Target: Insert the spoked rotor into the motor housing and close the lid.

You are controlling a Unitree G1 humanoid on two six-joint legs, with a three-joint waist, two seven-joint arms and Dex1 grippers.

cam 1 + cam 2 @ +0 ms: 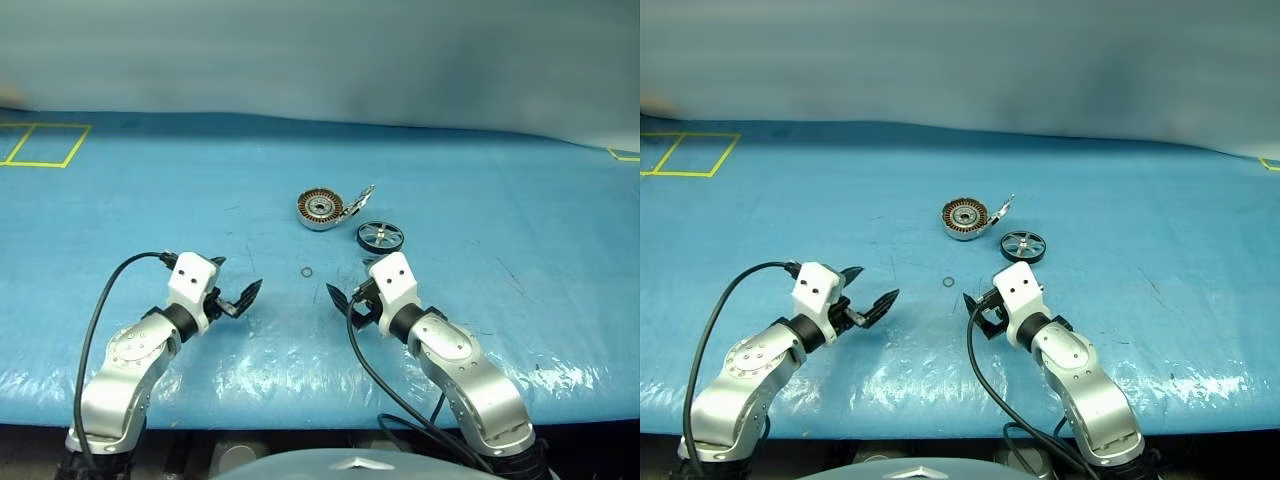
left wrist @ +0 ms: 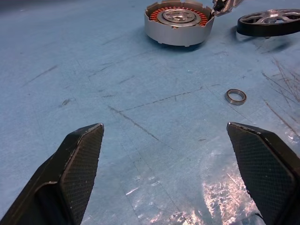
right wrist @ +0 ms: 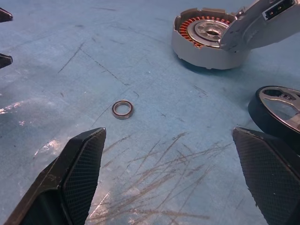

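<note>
On a scuffed blue table (image 1: pixel 120 200), the motor housing (image 1: pixel 321 209) sits flat ahead of both tools, its open mouth facing up to show a ring of copper-orange windings around a silver centre. Its lid (image 1: pixel 358 201), a silver-grey disc, stands tilted open on the housing's side nearer the right tool (image 1: pixel 341 297). The spoked rotor (image 1: pixel 381 236), black-rimmed with shiny silver spokes, lies flat just ahead of that tool, axis upright. A small thin dark ring (image 1: pixel 306 271) rests between the right tool and the left tool (image 1: pixel 237 279). Both tools hover empty, their textured black fingers spread wide apart.
</note>
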